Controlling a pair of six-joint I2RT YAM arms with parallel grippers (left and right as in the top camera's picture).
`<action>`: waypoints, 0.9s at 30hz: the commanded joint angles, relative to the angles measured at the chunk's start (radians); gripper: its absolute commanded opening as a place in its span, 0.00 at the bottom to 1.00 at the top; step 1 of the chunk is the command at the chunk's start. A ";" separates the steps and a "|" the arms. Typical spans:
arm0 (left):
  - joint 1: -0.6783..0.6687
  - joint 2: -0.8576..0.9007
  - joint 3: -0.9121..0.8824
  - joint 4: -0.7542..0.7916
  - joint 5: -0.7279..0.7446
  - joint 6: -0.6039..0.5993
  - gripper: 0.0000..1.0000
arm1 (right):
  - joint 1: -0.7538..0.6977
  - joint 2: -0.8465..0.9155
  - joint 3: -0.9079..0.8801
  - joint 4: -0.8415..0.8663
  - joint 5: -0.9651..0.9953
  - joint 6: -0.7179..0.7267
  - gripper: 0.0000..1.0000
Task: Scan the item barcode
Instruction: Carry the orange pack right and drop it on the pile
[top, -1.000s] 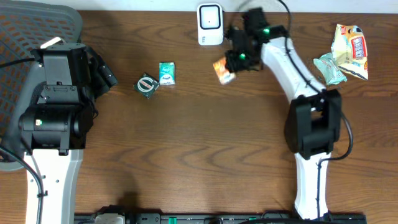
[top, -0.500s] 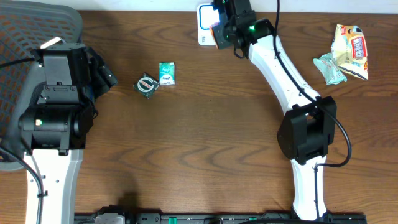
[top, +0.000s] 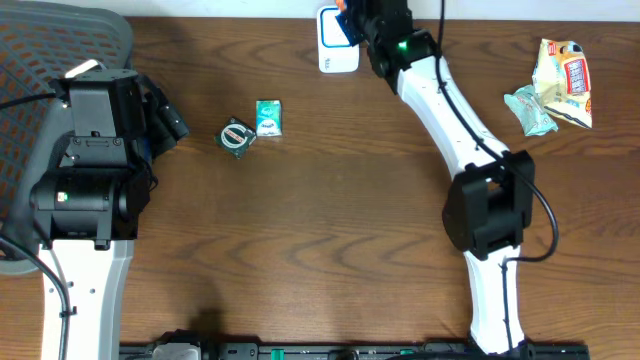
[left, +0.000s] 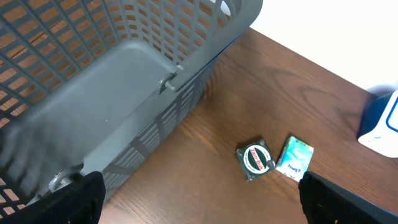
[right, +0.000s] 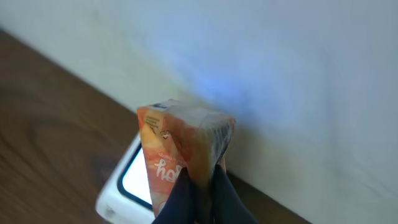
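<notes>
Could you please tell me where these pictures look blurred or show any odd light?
Right wrist view: the orange snack packet in the right gripper is fairly sharp, the white scanner below it soft, with a bluish glow on the pale wall. Left wrist view: the grey mesh basket smears at lower left. Overhead view: even light on the brown wooden table, no glare.

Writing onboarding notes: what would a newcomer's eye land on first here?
The right pincer, shut on an orange packet, holds it over the white scanner at the far edge of the table. At left, a grey basket fills the left wrist view, with a green box and a round-logo pack nearby.
</notes>
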 joint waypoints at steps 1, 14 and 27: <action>0.003 -0.007 0.013 -0.001 -0.010 -0.005 0.98 | 0.017 0.055 0.015 -0.002 0.035 -0.197 0.01; 0.003 -0.007 0.013 -0.001 -0.010 -0.005 0.98 | 0.032 0.144 0.015 -0.001 0.131 -0.358 0.01; 0.003 -0.007 0.013 -0.001 -0.010 -0.005 0.98 | 0.004 0.101 0.021 0.053 0.258 -0.156 0.01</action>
